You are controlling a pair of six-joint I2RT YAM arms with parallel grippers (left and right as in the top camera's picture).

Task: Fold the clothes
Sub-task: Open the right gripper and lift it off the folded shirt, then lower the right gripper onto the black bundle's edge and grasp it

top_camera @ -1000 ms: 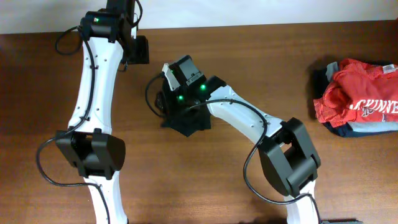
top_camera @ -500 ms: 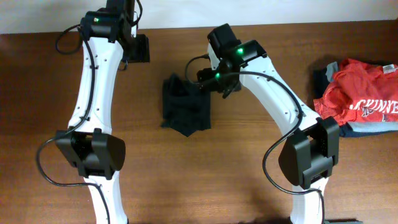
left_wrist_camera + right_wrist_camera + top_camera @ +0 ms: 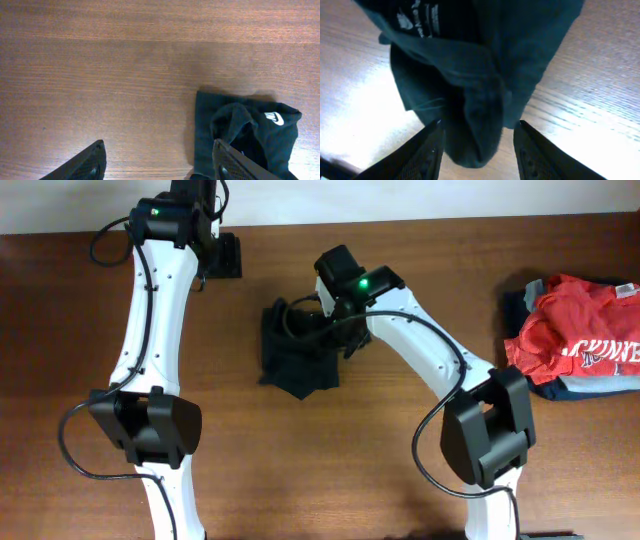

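Note:
The black T-shirt [image 3: 298,362] lies bunched in a small folded heap at the table's middle. In the left wrist view it [image 3: 240,132] shows at the lower right with a white logo mark. My right gripper [image 3: 328,332] hangs over the heap's upper right edge. In the right wrist view it [image 3: 480,125] is open, with a hanging fold of the black cloth [image 3: 480,75] between its wide-spread fingers, not pinched. My left gripper [image 3: 224,258] is at the table's far edge, up and left of the shirt. It [image 3: 159,145] is open and empty over bare wood.
A red-orange shirt with white lettering [image 3: 580,330] lies on grey and navy garments [image 3: 560,388] at the right edge. The wooden table [image 3: 80,330] ends at a white wall along the top.
The right gripper first lifted off the shirt and swung up and right. It has now come back left and down over the shirt's upper right edge. The left arm has not moved.

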